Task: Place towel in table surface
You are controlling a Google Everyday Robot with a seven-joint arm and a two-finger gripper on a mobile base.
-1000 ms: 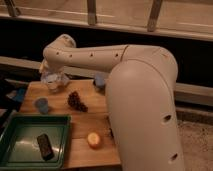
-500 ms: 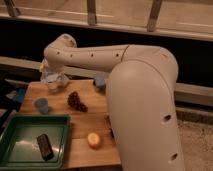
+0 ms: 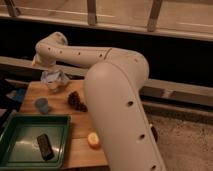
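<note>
Tool: the tool (image 3: 51,74) hangs at the end of the arm (image 3: 115,90), over the 11 o'clock part of the tabletop. It is clear of the cloth, but whether it is clenched or open cannot be told.
Towel: the towel (image 3: 56,81) is pale blue-white, crumpled and softly folded, and sits below the tool, clear of it, at 11 o'clock. Whether its lower edge touches the wood cannot be told.
Tabletop: the tabletop (image 3: 77,122) is flat, light-brown wood.
Arm: a glossy white shell, thick and rounded, with rows of small dark dots along its links. It arches from 5 o'clock up to 11 o'clock.
Cup: the cup (image 3: 42,105) is small, blue, round and upright, at 6 o'clock from the towel and apart from it.
Cluster: the cluster (image 3: 76,100) is dark and knobbly, like grapes, near the cup at its 3 o'clock.
Tray: the tray (image 3: 22,140) is green and rectangular with a raised rim, at 7 o'clock. A dark oblong block (image 3: 45,146) lies inside it.
Fruit: the fruit (image 3: 93,140) is round and orange-yellow, at 3 o'clock from the tray, just beside the arm.
Change: since half a second ago the thick arm link stands further toward 9 o'clock and covers the spot where a second blue cup showed. The towel, cup, cluster and tray keep their places.
</note>
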